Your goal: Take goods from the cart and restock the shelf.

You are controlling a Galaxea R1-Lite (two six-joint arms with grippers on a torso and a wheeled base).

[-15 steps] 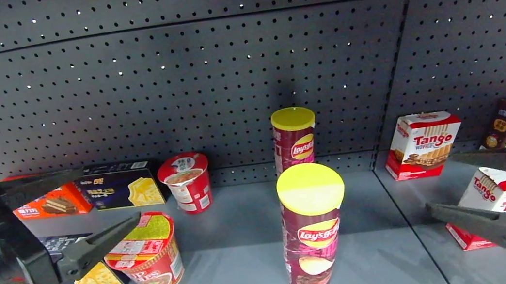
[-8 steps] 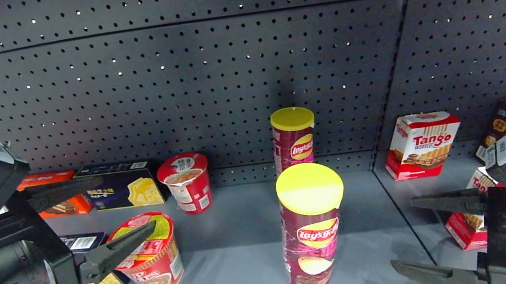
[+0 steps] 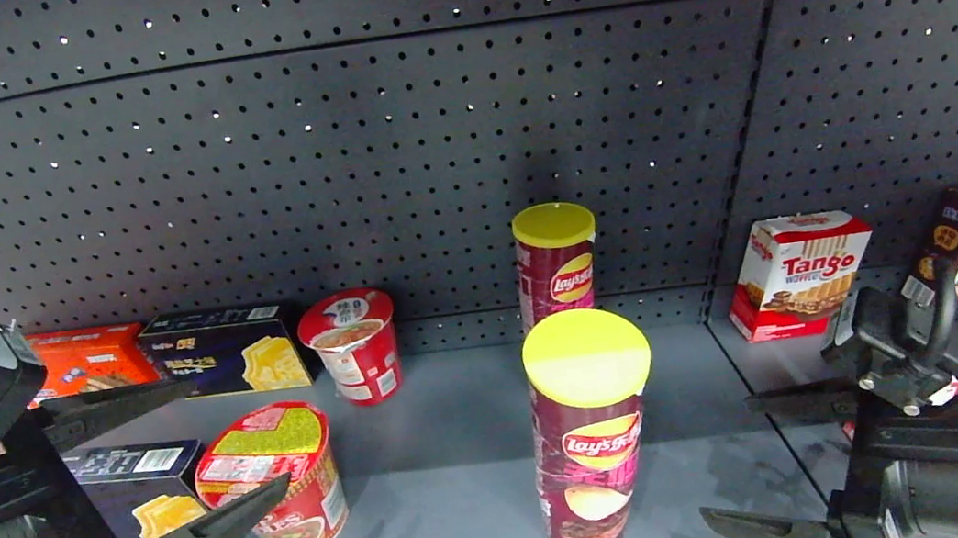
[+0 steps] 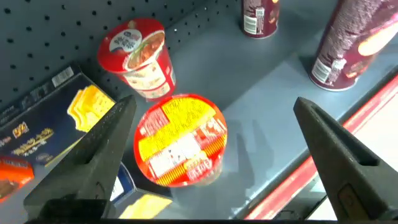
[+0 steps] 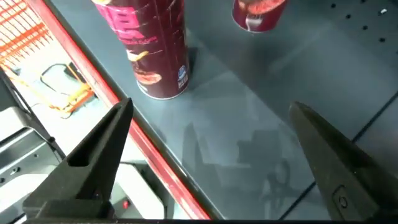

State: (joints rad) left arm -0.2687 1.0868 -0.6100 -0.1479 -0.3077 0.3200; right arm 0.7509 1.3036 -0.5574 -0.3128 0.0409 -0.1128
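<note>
My left gripper (image 3: 237, 435) stands open and holds nothing, just in front of the yellow-lidded cup noodle (image 3: 277, 481) at the shelf's front left. In the left wrist view that cup (image 4: 180, 140) lies between and beyond the fingers of the left gripper (image 4: 216, 106). My right gripper (image 3: 726, 460) is open and holds nothing, low at the front right, right of the front chips can (image 3: 592, 435). The right wrist view shows the right gripper (image 5: 210, 106) over bare shelf beside that can (image 5: 149, 43).
A second chips can (image 3: 557, 260) and a red cup noodle (image 3: 350, 332) stand at the back. Cracker boxes (image 3: 221, 351) lie at the left, wafer boxes (image 3: 803, 272) at the right. The shelf (image 3: 457, 457) is bare between the cups and cans. An orange wire cart (image 5: 25, 37) sits below the red shelf edge (image 5: 93, 74).
My left gripper has drawn back and lowered, uncovering the left boxes. My right arm has swung left and down, away from the wafer boxes, toward the shelf's front edge.
</note>
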